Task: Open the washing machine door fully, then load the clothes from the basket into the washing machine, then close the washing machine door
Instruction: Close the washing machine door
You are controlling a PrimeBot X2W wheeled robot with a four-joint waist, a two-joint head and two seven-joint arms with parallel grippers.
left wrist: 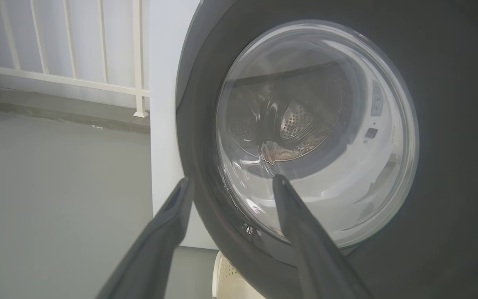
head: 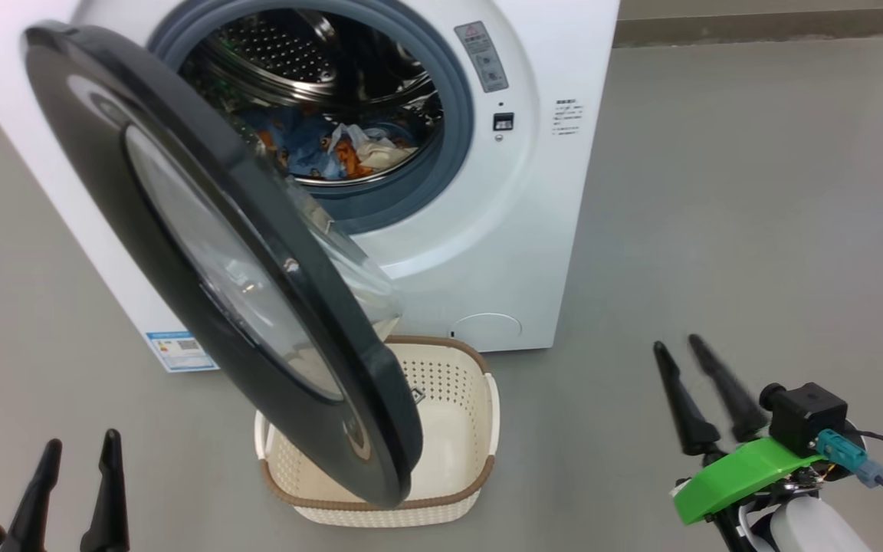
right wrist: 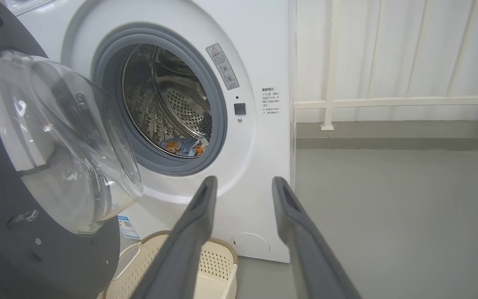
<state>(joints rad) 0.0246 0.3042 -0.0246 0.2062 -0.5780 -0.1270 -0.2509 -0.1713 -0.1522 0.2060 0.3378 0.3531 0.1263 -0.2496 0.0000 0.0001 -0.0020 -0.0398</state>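
**Status.** The washing machine [head: 533,230] occupies the upper centre of the head view. The washing machine door [head: 234,284] stands open and runs diagonally from the upper left to the lower centre. Its lower edge overhangs the basket [head: 449,383]. The basket rests on the floor [head: 717,230], just in front of the machine. The part of its interior not covered by the door holds nothing.

The clothes [head: 326,149] lie at the bottom of the drum [head: 280,54], inside the opening at the top centre. Blue and orange fabric and a pale piece can be seen there.

**Grippers.** The left gripper [head: 83,445] is at the lower left. Its fingers are spread and hold nothing. In the left wrist view it faces the outer side of the door. The right gripper [head: 676,345] is at the lower right, well apart from the machine. Its fingers are also apart and hold nothing.

**Step in hand.** Loading appears complete. The step to be carried out is closing the door.

**Next move.**
- Apply one gripper, probably the left, to the glossy outer ring, away from the hinge side.
- Push the door along its arc towards the gasket until it latches.
- Confirm that no fabric hangs over the opening's lip.
- Keep the fingers on the ring rather than on the glass, since the glossy surface may let them slip.
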